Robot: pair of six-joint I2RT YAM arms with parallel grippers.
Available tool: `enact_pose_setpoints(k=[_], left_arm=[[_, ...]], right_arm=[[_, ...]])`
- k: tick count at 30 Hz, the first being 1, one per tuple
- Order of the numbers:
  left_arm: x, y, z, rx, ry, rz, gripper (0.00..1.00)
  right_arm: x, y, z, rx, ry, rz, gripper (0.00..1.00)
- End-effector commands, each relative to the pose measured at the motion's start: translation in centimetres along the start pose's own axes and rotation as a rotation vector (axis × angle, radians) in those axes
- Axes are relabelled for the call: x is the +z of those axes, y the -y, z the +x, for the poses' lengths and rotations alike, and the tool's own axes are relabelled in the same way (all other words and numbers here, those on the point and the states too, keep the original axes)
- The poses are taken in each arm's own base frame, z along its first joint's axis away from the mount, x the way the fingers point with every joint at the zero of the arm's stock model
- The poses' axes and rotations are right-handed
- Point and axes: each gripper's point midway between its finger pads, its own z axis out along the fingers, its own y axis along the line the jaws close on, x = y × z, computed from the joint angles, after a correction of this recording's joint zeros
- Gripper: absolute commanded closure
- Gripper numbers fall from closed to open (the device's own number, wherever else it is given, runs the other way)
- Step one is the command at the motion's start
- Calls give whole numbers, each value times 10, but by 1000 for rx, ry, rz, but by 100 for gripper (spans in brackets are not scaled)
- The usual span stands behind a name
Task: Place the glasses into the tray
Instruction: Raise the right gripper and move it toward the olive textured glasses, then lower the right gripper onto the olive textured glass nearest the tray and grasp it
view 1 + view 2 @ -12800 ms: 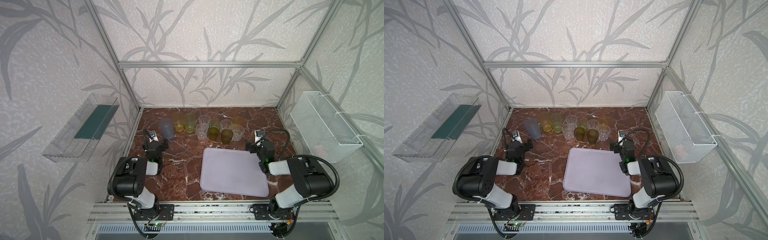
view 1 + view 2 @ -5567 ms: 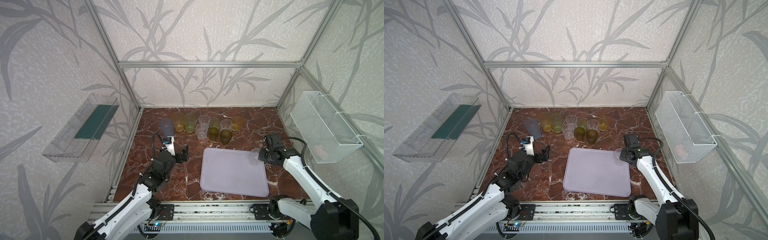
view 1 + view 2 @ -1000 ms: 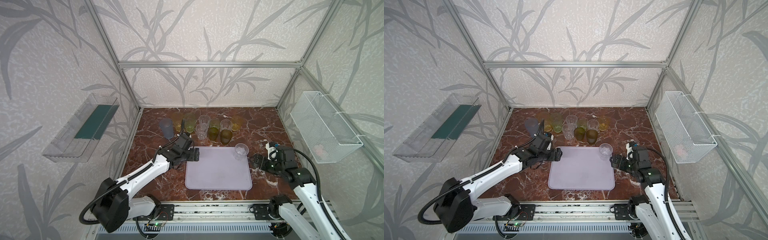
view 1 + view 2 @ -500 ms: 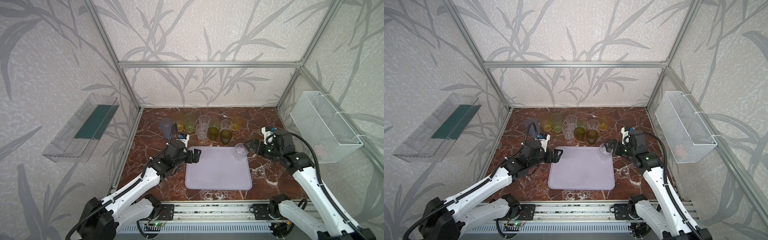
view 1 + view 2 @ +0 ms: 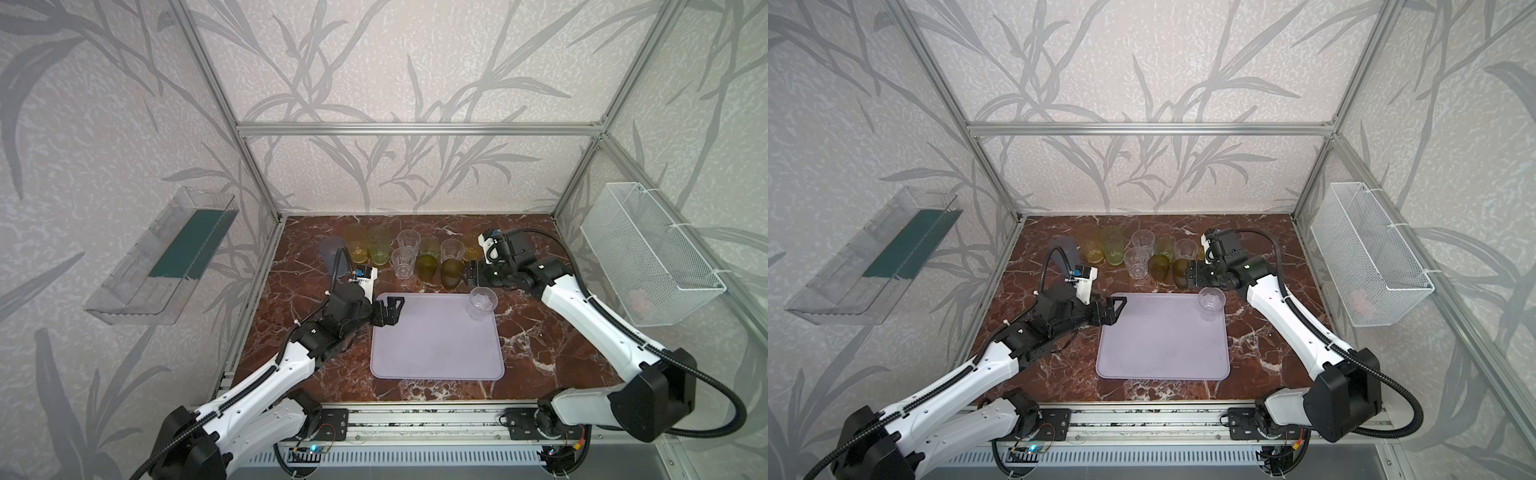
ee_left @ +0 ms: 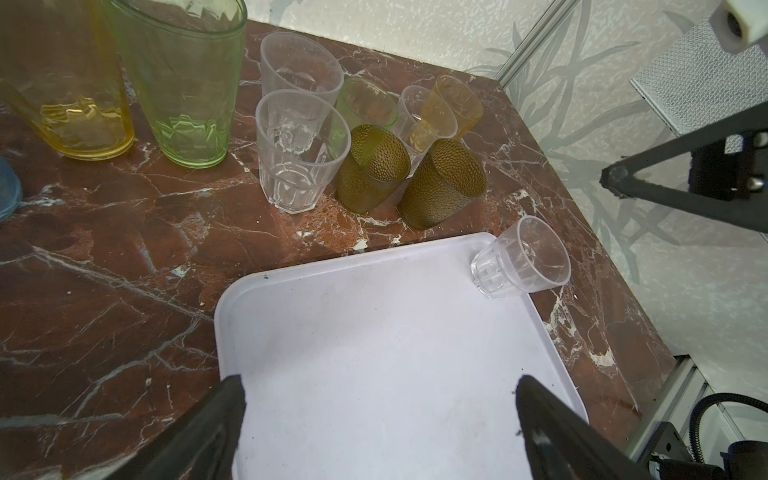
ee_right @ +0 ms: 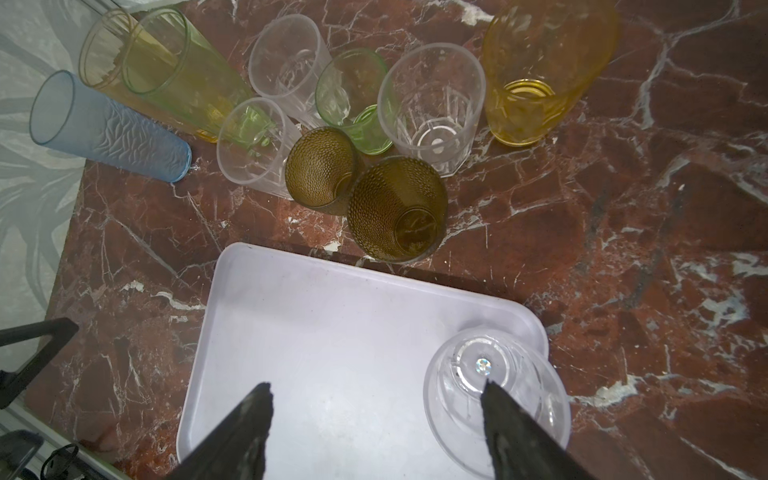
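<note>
The pale lilac tray (image 5: 436, 345) (image 5: 1163, 345) lies in the middle of the marble table. One clear faceted glass (image 5: 482, 303) (image 6: 519, 257) (image 7: 461, 374) stands upright in its far right corner. The other glasses (image 5: 405, 259) stand in a cluster behind the tray: clear, green, amber, two dark olive (image 7: 395, 208) and a taller blue-grey one (image 7: 104, 129). My right gripper (image 5: 473, 276) (image 7: 376, 386) hangs open above the tray's far edge, beside the olive glasses, holding nothing. My left gripper (image 5: 388, 311) (image 6: 379, 384) is open and empty over the tray's far left corner.
A white wire mesh basket (image 5: 648, 253) hangs on the right wall. A clear bin with a green bottom (image 5: 166, 257) hangs on the left wall. Aluminium frame posts stand at the table's corners. Bare marble (image 5: 561, 345) shows on both sides of the tray.
My right gripper has moved left and back from beside the clear glass toward the cluster, and its jaws have narrowed somewhat. The glass has moved from the cluster's right end onto the tray, and the tray has shifted left. My left gripper has moved up and across.
</note>
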Motion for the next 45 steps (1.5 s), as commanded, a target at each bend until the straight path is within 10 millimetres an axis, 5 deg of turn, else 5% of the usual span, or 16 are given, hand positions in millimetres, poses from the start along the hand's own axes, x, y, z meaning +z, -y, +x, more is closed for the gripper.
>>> enact_pose_setpoints(k=[1,7,14,25,30,45], left_arm=[[-1,0,-1,-24,15,5,1],[4,4,1,-36,5,36,1],[9,-2,9,-72,-2,22,1],[10,-2,8,-82,4,25,1],[12,-2,8,-79,0,22,0],[13,0,6,-73,1,24,0]], right_arm=[[5,-5,-5,-20,-27,1,34],[23,-2,-19,-25,-39,45,36],[48,11,-28,-40,-64,133,51],[86,28,-25,-57,-162,219,64],[91,38,-26,-56,-180,274,72],[101,54,-23,-72,-199,345,73]])
